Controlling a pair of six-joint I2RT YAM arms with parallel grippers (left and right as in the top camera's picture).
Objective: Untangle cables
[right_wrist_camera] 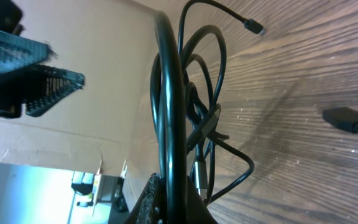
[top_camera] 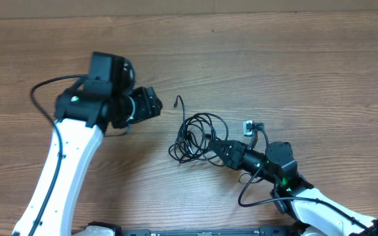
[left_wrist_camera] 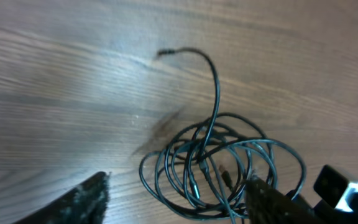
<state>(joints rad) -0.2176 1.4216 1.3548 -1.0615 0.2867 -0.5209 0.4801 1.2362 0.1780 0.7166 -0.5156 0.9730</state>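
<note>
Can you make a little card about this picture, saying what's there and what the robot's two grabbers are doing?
table: wood
cables: thin, black, tangled in one loose coil
loose end: plug tip sticking out of the coil
left gripper: open, apart from the coil
right gripper: shut on the cables at the coil's edge
white piece: small, beside the coil

**Thin black cables (top_camera: 197, 136) tangled in one loose coil**
Several overlapping loops were held up off the table just left of the right gripper (top_camera: 214, 148), and the coil's right edge was pinched at its fingertips. One free end, tipped with a small plug, was curved out of the coil on the side farthest from that gripper.
</note>
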